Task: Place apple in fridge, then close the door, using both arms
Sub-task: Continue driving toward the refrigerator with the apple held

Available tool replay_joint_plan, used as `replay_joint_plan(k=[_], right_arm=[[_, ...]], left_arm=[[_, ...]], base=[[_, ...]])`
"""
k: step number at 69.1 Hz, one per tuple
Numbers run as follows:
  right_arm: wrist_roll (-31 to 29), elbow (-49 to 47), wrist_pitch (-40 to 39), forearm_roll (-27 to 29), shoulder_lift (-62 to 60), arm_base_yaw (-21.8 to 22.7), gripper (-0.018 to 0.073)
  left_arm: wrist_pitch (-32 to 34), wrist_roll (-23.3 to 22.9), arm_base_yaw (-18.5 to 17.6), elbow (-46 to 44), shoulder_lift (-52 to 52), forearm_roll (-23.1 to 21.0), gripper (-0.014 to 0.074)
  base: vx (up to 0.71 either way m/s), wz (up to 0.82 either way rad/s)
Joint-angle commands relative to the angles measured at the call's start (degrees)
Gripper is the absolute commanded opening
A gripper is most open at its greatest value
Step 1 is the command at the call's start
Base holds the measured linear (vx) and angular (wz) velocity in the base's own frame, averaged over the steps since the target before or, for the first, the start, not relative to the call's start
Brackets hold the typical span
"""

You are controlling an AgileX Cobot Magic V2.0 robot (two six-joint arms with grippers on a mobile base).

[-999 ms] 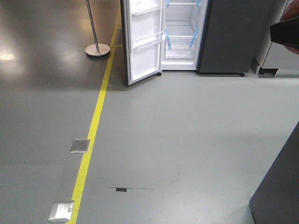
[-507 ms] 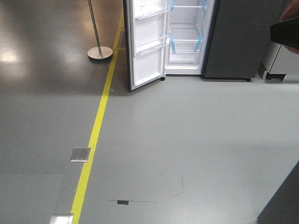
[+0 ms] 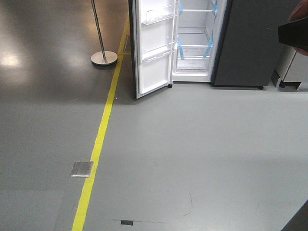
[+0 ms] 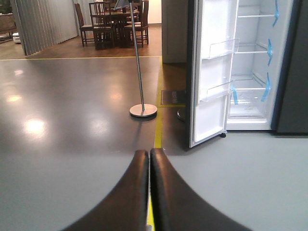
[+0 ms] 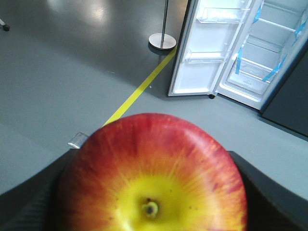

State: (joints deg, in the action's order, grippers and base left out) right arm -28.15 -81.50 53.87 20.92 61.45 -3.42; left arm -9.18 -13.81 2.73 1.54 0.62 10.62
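The right end effector (image 5: 152, 198) gripped a round red-yellow apple (image 5: 153, 159), the left end effector (image 4: 149, 166) was shut empty; a steady approach to the tall dark-grey fridge (image 3: 195, 48) seemed best.

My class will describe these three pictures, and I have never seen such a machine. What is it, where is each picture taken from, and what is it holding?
It is a mobile robot with two arms, each ending in a two-fingered gripper. The front view looks down over a grey floor with a yellow line toward the fridge, whose door stands open. A metal stand is left of the door. The other two cameras sit on the wrists. The left gripper is shut and empty. The right gripper holds the apple, which fills most of that view.
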Motion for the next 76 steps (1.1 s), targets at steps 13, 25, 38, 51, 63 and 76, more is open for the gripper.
replay_joint_plan(k=[13,25,38,51,63,76], right_arm=[[0.1,-1.7,-4.4,1.0,-0.8,0.0,0.0076],[0.1,-1.7,-4.4,1.0,-0.8,0.0,0.0076],[0.1,-1.7,-4.4,1.0,-0.8,0.0,0.0076],[0.1,-1.7,-4.4,1.0,-0.8,0.0,0.0076],[0.1,-1.7,-4.4,1.0,-0.8,0.0,0.0076],[0.1,-1.7,-4.4,1.0,-0.8,0.0,0.0076]], left_arm=[[4.0,-0.4,-0.1,0.9,0.9,0.0,-0.0008],[4.0,-0.4,-0.1,0.9,0.9,0.0,-0.0008],[4.0,-0.4,-0.1,0.9,0.9,0.0,-0.0008],[4.0,-0.4,-0.1,0.9,0.9,0.0,-0.0008],[4.0,-0.4,-0.1,0.9,0.9,0.0,-0.0008],[4.0,-0.4,-0.1,0.9,0.9,0.0,-0.0008]], base=[[0.16,-0.02],[0.16,0.0],[0.16,0.02],[0.15,0.04],[0.15,0.06],[0.14,0.05]])
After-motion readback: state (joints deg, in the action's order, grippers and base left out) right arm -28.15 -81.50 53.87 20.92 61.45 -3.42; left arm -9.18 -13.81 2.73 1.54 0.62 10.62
